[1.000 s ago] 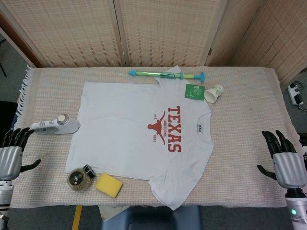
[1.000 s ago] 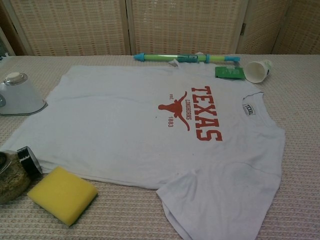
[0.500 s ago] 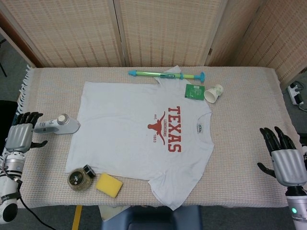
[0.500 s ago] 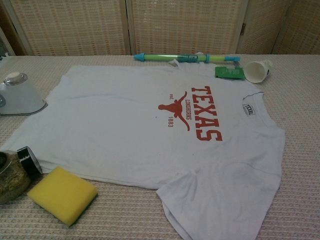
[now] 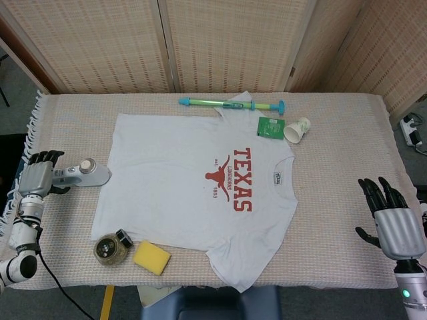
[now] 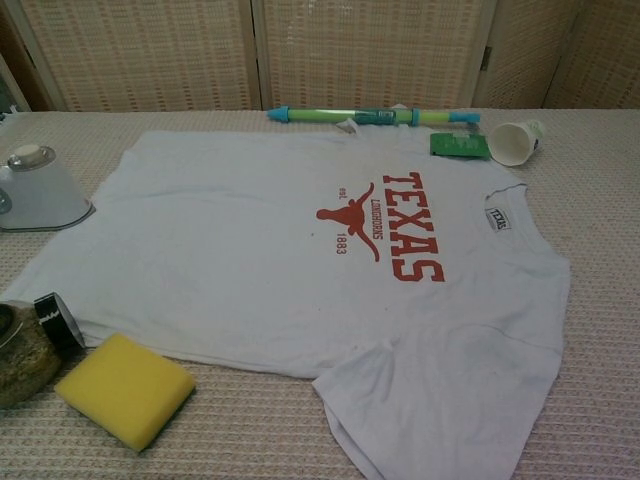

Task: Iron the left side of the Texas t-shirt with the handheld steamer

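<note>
The white Texas t-shirt (image 5: 193,187) lies flat across the table's middle, collar toward the right, and fills most of the chest view (image 6: 300,260). To its left on the cloth lies the white handheld steamer (image 5: 83,175), also visible at the chest view's left edge (image 6: 40,190). My left hand (image 5: 39,177) is at the end of the steamer's handle, fingers spread and arched over it, not closed around it. My right hand (image 5: 390,223) hovers by the table's right front edge, fingers apart and holding nothing. Neither hand shows in the chest view.
A green and blue tube (image 5: 231,103) lies along the shirt's far edge, with a green packet (image 5: 271,127) and a tipped paper cup (image 5: 297,129) near the collar. A round glass jar and a yellow sponge (image 5: 151,257) sit by the shirt's front left corner.
My left hand has moved forward from the front left table edge up to the steamer's handle. The right hand has barely shifted. The shirt and steamer have not moved.
</note>
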Robot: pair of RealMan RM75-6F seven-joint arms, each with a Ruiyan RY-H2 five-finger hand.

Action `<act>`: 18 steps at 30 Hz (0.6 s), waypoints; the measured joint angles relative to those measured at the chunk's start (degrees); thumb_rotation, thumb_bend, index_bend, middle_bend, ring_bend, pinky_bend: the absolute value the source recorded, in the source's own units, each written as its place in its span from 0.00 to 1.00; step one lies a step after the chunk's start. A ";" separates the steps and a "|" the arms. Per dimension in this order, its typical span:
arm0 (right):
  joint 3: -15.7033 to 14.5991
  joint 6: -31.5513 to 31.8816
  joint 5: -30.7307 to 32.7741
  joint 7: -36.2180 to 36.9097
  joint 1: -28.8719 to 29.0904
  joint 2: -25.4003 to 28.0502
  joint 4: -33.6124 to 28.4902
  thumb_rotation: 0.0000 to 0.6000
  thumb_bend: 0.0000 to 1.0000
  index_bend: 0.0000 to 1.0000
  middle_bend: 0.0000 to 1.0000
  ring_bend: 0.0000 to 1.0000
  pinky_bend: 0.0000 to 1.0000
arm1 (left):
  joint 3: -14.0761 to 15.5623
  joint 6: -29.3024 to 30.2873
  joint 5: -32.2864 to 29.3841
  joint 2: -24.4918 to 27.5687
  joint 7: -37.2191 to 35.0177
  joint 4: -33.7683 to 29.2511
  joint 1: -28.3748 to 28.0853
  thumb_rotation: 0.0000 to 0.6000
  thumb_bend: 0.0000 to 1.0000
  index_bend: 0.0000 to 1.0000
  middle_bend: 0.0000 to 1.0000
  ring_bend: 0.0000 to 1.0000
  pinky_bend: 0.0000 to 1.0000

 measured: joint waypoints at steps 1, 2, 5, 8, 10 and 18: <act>-0.01 0.01 0.05 0.02 -0.02 -0.02 0.02 1.00 0.00 0.00 0.10 0.00 0.18 | -0.03 -0.56 -0.35 -0.51 -0.04 0.92 -0.35 1.00 0.20 0.21 0.18 0.11 0.12; -0.02 -0.01 0.13 0.06 -0.04 -0.06 0.06 1.00 0.00 0.00 0.10 0.00 0.18 | -0.08 -1.07 -0.64 -1.03 -0.13 1.81 -0.68 1.00 0.20 0.21 0.19 0.11 0.12; -0.03 -0.11 0.41 0.14 -0.06 -0.20 0.22 1.00 0.00 0.00 0.10 0.00 0.18 | -0.15 -2.19 -1.13 -2.72 -0.52 4.74 -1.70 1.00 0.21 0.22 0.20 0.12 0.12; 0.01 -0.17 0.55 0.27 -0.03 -0.32 0.32 1.00 0.00 0.00 0.10 0.00 0.18 | -0.10 -3.15 -1.38 -4.32 -0.49 7.77 -2.68 1.00 0.22 0.23 0.22 0.13 0.12; 0.00 -0.26 0.61 0.30 0.00 -0.33 0.37 1.00 0.00 0.00 0.10 0.00 0.18 | -0.20 -4.04 -1.76 -5.48 -0.63 10.06 -3.36 1.00 0.24 0.25 0.23 0.15 0.13; -0.06 -0.17 1.08 0.15 -0.21 -0.34 0.28 1.00 0.00 0.00 0.10 0.00 0.18 | -0.52 -7.83 -2.73 -10.26 -1.63 19.82 -5.68 1.00 0.34 0.30 0.30 0.20 0.17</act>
